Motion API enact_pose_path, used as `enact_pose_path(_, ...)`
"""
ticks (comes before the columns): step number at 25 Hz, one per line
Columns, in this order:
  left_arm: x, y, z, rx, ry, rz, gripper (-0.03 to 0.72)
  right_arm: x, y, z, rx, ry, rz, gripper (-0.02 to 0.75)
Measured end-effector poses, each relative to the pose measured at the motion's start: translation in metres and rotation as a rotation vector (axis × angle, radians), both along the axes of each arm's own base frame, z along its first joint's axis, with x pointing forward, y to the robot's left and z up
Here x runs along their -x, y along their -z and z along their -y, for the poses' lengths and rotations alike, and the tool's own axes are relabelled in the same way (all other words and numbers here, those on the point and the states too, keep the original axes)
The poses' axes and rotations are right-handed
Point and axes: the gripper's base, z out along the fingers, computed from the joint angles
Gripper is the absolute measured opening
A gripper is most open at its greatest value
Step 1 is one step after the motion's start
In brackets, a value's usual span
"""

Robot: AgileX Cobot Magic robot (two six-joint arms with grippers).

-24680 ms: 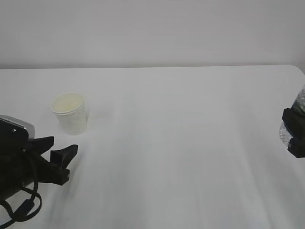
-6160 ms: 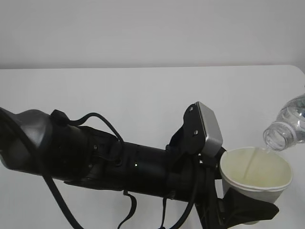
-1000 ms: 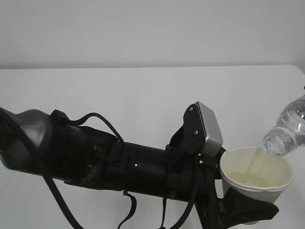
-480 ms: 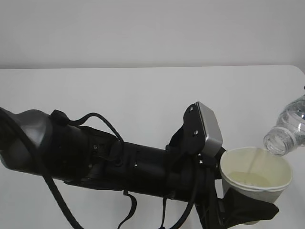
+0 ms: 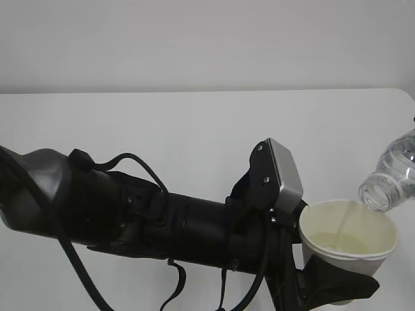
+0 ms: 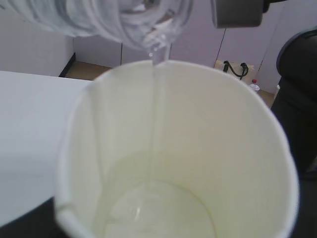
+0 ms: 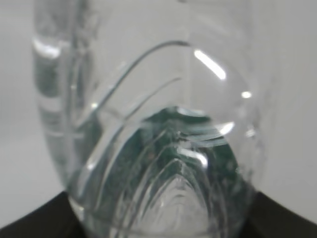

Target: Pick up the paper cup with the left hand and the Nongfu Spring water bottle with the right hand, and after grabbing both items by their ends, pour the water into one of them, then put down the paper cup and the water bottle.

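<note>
At the four o'clock corner of the exterior view, your left hand (image 5: 337, 285) carries the paper cup (image 5: 348, 236) clear of the table (image 5: 194, 129), its black fingers closed round the cup's lower wall with the jaws standing fairly wide to fit it. The cup sits close to upright, mouth open toward the camera.

At three o'clock, the Nongfu Spring water bottle (image 5: 392, 175) comes in from the frame edge, tipped neck-down, its open mouth just above the cup's far rim at about one o'clock of the cup. Your right hand is out of the exterior view; in the right wrist view you see only the bottle's ribbed body (image 7: 148, 148) filling the picture with black gripper edges at the bottom corners, so it appears to be clamped on the bottle's base end with the jaws well apart.

You are in the pouring step. The left wrist view shows a thin stream of the water (image 6: 156, 99) running from the bottle mouth (image 6: 151, 29) down the cup's inner wall into a shallow pool (image 6: 158, 213) at the bottom; the cup looks well short of full.

Next, I judge you should tilt the bottle back upright before moving either arm apart, hold the cup level, then lower both onto the table and release them.
</note>
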Motion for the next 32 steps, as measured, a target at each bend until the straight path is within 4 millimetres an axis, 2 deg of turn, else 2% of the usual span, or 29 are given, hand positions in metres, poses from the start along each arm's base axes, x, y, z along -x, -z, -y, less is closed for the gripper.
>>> enact_pose_path(32, 0.0000, 0.0000, 0.0000, 0.000, 0.000, 0.000, 0.463, 0.0000, 0.0000, 0.0000, 0.001, 0.000, 0.000, 0.418)
